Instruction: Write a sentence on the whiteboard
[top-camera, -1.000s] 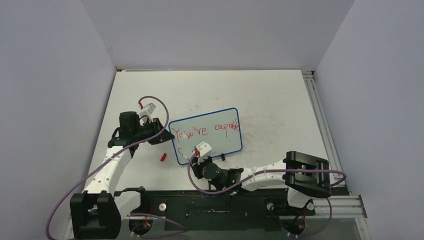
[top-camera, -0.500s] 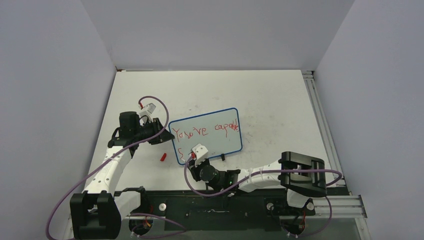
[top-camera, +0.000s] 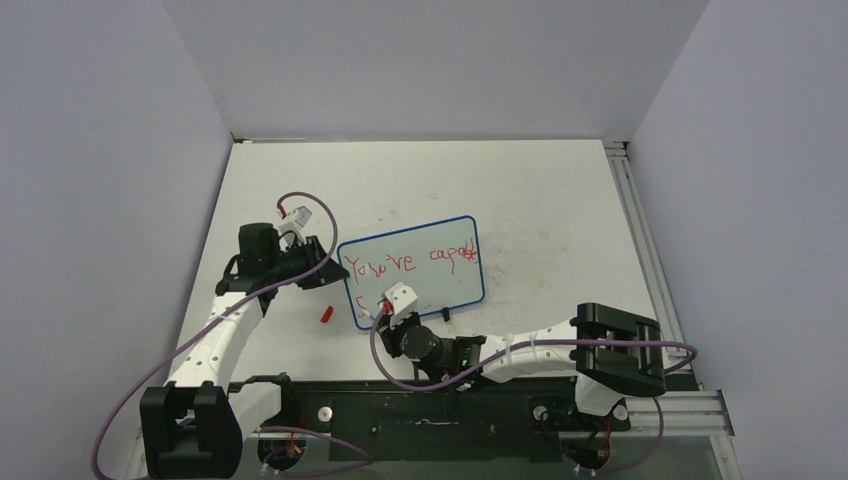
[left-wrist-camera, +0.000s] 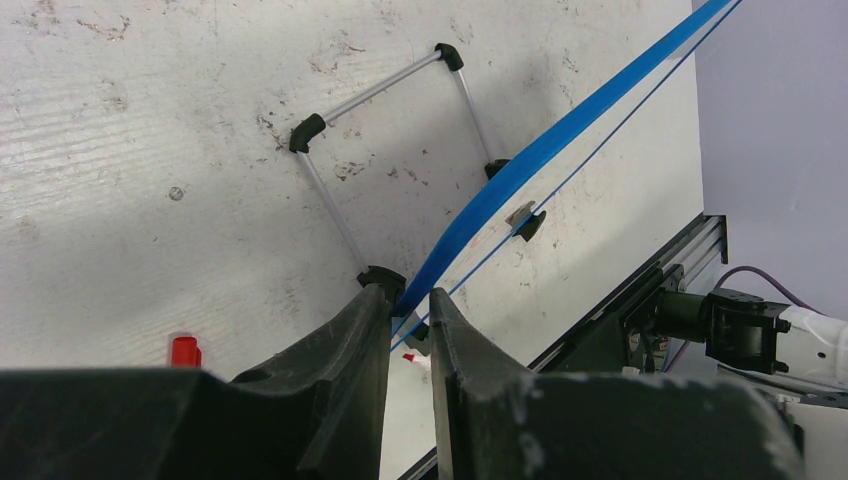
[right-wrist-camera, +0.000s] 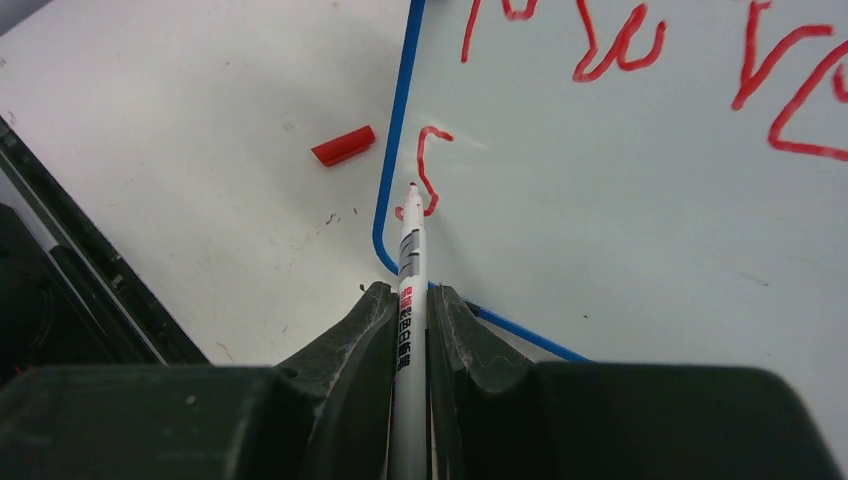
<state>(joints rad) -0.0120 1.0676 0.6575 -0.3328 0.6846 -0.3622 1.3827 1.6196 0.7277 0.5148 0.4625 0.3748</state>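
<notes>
The whiteboard is on the table, a little left of the middle, between the two arms, with its long side slightly turned. Its blue frame has round corners. The sentence is written on it in red. The upper line reads about "You're capable", with the last letters crowded together. Below it, near the lower left corner, there is only one curved stroke like an "S".

The left tool is at the left edge of the whiteboard. Its two fingers are clamped on the blue frame, which runs out from between them toward the upper right in the left wrist view. Beside the frame in that view, a thin wire stand with black corner pieces rests on the scuffed table.

The right tool reaches from the near side and is over the lower left corner of the whiteboard. Its fingers are pressed together on a white marker, which points forward between them. The red tip is at the lower part of the "S" stroke, just inside the frame. Whether it touches the surface or is slightly above it, I cannot tell.

A red cap lies on the table just left of the whiteboard, apart from the frame, between the two tools
</notes>
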